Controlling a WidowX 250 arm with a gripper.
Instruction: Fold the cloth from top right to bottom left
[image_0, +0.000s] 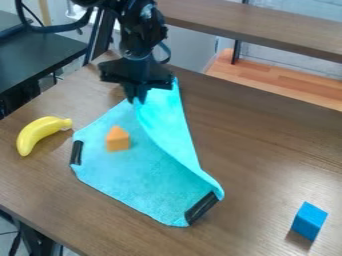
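The black gripper (137, 96) hangs over the top end of the turquoise cloth (140, 172), shut on its edge. From there the cloth's right side is lifted and curls inward, making a long raised flap down to the lower right corner. The rest lies flat on the brown table (267, 155). Black strips mark the cloth's left edge and its lower right corner. On the flat part, left of the flap, sits an orange block with a pointed top (117, 140).
A yellow banana (41, 133) lies on the table just left of the cloth. Near the lower right stands a blue block (309, 220), well apart from the cloth. Beyond the table's back edge are a wooden shelf (260, 30) and a dark surface (37, 55).
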